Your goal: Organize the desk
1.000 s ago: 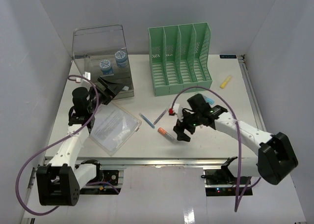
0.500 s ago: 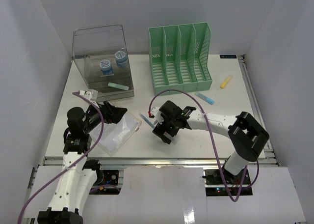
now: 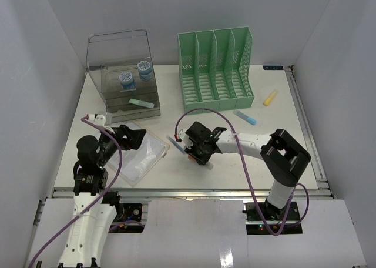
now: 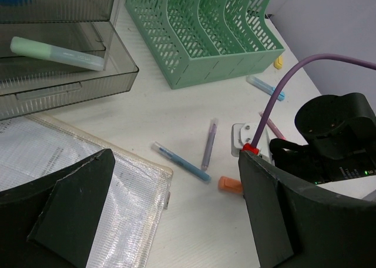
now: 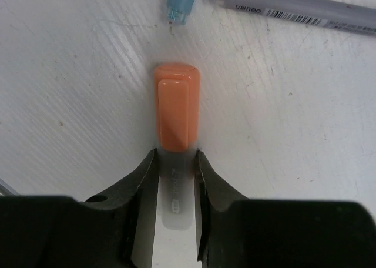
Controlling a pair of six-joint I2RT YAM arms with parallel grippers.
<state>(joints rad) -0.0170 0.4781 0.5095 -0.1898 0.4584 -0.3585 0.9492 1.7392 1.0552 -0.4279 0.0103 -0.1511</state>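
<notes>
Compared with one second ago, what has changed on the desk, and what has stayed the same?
The right gripper moved left and down to the orange-capped marker and closed on its clear barrel. The left gripper, open, drew back from the drawer box to above the mesh pouch. The green file rack, drawer box, mesh pouch, yellow marker and blue pen kept their places on the desk.

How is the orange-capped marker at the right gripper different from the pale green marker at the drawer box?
The orange-capped marker lies on the desk; the green marker lies in the open drawer of the drawer box. The right gripper pinches the orange-capped marker by its clear body; nothing touches the green marker. Both are stubby markers lying flat.
</notes>
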